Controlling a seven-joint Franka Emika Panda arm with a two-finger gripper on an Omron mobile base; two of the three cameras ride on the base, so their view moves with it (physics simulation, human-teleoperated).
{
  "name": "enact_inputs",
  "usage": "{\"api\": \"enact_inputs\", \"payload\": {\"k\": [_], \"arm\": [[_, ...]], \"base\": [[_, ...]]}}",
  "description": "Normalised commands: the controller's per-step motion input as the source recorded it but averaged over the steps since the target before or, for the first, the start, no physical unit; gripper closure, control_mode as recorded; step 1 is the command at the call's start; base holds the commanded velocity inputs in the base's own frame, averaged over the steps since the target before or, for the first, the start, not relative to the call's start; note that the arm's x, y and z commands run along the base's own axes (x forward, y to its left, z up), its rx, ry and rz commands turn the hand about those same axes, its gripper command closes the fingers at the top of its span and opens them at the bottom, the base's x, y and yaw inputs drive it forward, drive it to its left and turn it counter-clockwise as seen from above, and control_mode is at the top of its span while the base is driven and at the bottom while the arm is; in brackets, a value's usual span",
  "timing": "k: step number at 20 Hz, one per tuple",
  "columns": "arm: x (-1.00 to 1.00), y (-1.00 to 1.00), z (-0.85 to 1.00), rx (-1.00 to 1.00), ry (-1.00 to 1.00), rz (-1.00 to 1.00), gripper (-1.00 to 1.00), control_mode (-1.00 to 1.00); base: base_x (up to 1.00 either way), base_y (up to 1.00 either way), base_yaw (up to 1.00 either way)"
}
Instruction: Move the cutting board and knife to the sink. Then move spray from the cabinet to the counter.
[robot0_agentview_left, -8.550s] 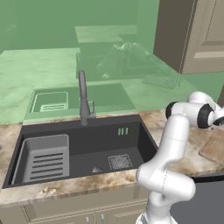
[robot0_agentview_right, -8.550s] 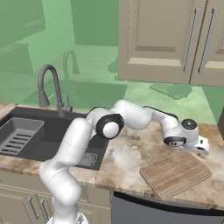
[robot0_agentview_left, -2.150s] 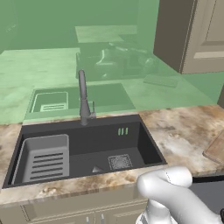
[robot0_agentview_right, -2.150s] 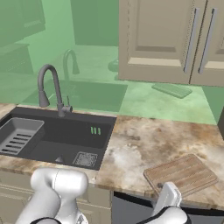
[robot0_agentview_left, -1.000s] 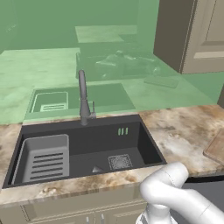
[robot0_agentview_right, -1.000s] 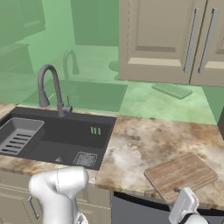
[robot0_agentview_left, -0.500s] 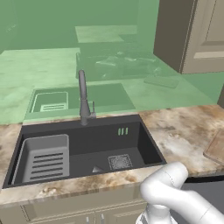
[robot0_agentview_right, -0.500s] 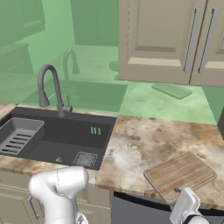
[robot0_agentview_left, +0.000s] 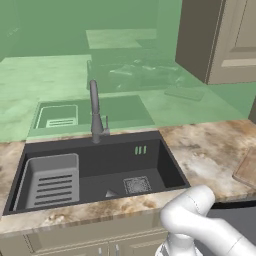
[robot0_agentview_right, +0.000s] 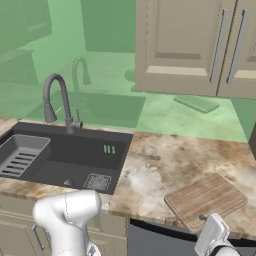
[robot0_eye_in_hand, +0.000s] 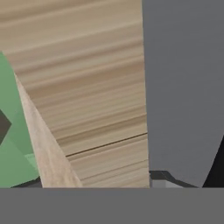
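The light-brown cutting board lies flat on the marbled counter at the front right; its corner shows at the right edge. My gripper sits just below the counter's front edge, against the board's near edge. In the hand view the board's wood grain is very close, with one dark fingertip at the lower right; I cannot tell how the jaws stand. The dark sink lies to the left. The beige cabinet hangs above with its doors shut. Knife and spray are out of view.
A tall grey faucet stands behind the sink, and a grey ribbed rack fills its left part. A dark appliance front lies under the counter beside my hand. My white arm crosses low in front.
My hand has crept up slightly toward the board's front edge over the last second. The board has shifted slightly since the earliest picture; the sink and cabinet doors have not moved.
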Motion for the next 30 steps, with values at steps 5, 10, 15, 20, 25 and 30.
{"api": "enact_inputs", "payload": {"k": [5, 10, 15, 20, 25, 30], "arm": [[-0.35, -0.16, 0.12, 0.00, -0.10, 0.00, 1.00, -1.00], [-0.59, -0.02, 0.48, 0.00, -0.20, 0.02, 1.00, -1.00], [-0.55, 0.17, 0.61, 0.00, -0.19, 0.03, 1.00, -1.00], [-0.30, 0.68, 0.85, -0.01, -0.18, 0.07, 1.00, -1.00], [-0.19, 0.76, 0.89, -0.07, -0.11, 0.10, 1.00, -1.00], [-0.07, 0.89, 1.00, -0.12, -0.09, 0.11, 1.00, -1.00]], "base": [[0.00, 0.00, 0.00], [0.00, 0.00, 0.00], [0.00, 0.00, 0.00], [0.00, 0.00, 0.00], [0.00, 0.00, 0.00], [0.00, 0.00, 0.00]]}}
